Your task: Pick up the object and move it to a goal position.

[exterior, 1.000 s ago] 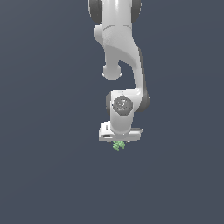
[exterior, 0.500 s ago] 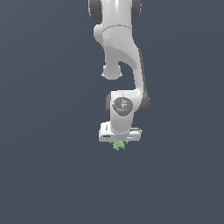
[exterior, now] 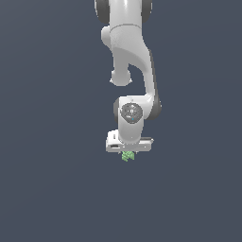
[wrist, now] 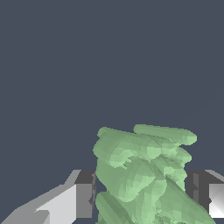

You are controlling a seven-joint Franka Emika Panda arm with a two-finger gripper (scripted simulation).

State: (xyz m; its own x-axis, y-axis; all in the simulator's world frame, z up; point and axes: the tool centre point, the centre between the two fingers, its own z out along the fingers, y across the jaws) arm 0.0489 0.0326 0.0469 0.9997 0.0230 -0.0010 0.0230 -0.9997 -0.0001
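The object (exterior: 127,156) is a small pale green lumpy thing with ridged fins. In the exterior view it pokes out just below the white gripper (exterior: 128,152) at the end of the arm. In the wrist view the object (wrist: 142,175) fills the space between the two grey fingers (wrist: 85,194), which press on it from both sides. The gripper is shut on the object. The fingertips themselves are hidden behind the hand in the exterior view.
A plain dark grey surface (exterior: 56,189) lies all around the arm. No other objects show in either view.
The arm and the held object have hardly moved; at most a slight drift toward the exterior view's left. The grip is unchanged.
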